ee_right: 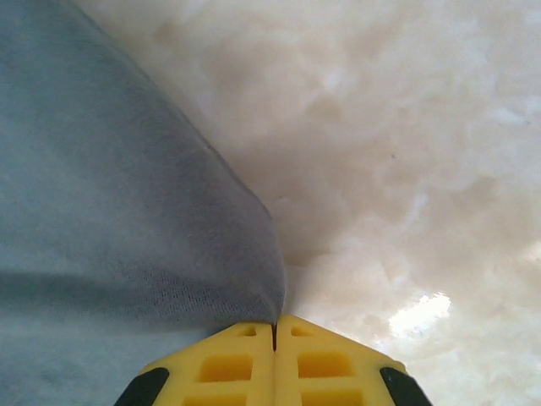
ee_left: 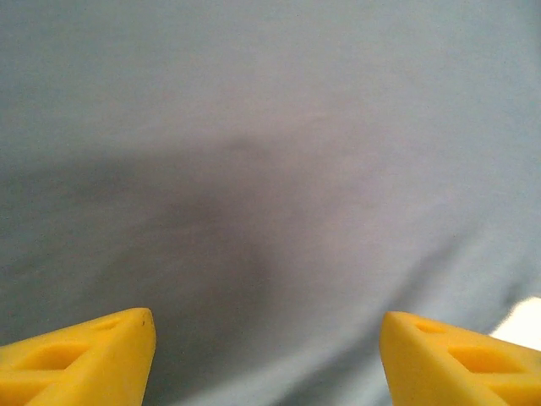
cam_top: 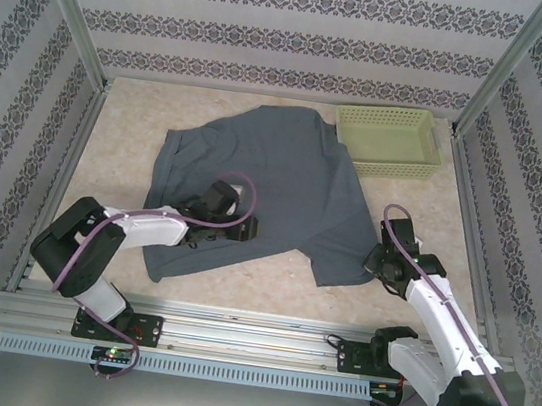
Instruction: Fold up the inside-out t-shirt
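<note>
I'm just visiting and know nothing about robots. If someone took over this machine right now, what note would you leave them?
Left gripper: open, over the middle of the t-shirt, holding nothing.
Right gripper: shut on the t-shirt's near right edge, low over the table.
The t-shirt lies spread but rumpled across the table, its far right part up against the green basket.
Done: no tidy fold visible.
Left to do: flatten the cloth and make every fold.
</note>
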